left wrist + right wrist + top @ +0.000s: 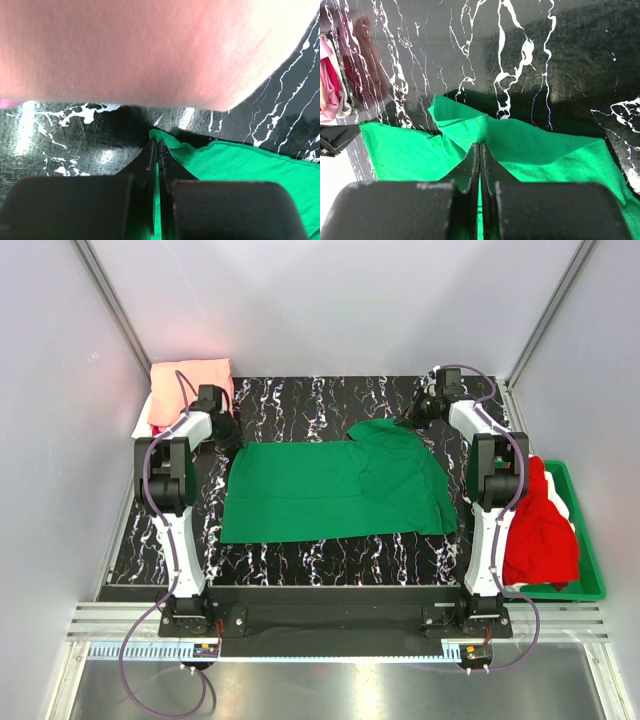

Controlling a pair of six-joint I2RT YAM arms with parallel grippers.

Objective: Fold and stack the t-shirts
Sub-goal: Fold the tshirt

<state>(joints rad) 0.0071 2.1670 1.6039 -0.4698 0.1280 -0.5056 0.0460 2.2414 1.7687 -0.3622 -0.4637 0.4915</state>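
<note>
While half out — red t-shirt [541, 527] in green bin [592, 566]

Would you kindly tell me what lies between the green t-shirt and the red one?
The right arm stands between the green t-shirt and the red t-shirt, as the top view shows.

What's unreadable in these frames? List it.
- Top view: both grips, hidden by the left arm and right arm. Only the wrist views show the left pincer and right pincer shut on the green shirt.
- Left wrist view: the peach shirt is a close blur, its folds unreadable.
- Top view: the bin contents, covered by the red shirt and right arm.
</note>
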